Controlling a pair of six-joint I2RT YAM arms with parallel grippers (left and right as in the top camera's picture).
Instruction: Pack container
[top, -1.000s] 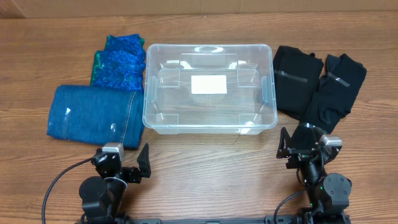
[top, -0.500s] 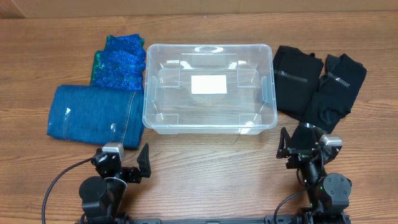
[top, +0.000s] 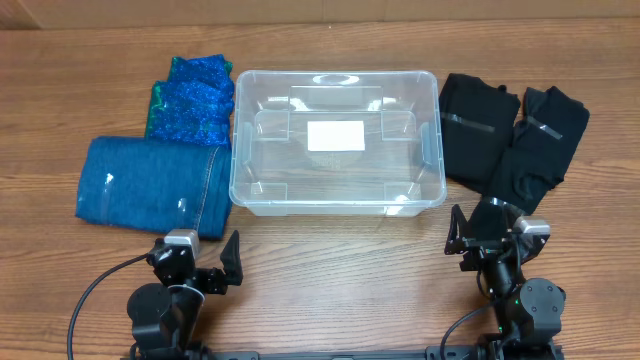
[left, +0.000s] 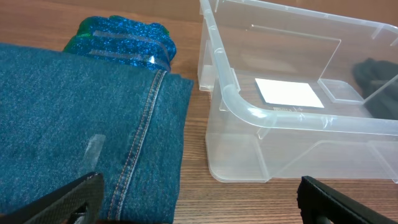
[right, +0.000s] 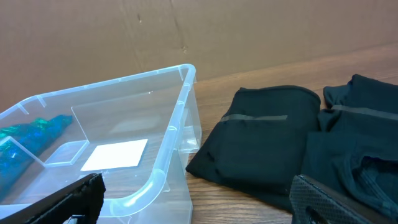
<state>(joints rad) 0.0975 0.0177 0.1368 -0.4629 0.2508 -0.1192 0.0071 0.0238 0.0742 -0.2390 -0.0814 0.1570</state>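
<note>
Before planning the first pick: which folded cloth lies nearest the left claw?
The blue denim, just ahead of the left claw; the glittery cloth sits farther back.

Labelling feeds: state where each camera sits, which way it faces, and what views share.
Overhead: above the table, looking straight down on container, jeans, black clothes; left arm and right arm at the near edge.
Left wrist: on the left arm, facing jeans and the container's left corner; open jaws' tips at bottom.
Right wrist: on the right arm, facing the container's right corner and black clothes; open jaws' tips at bottom.
Shared: both wrist views catch the container's label.
</note>
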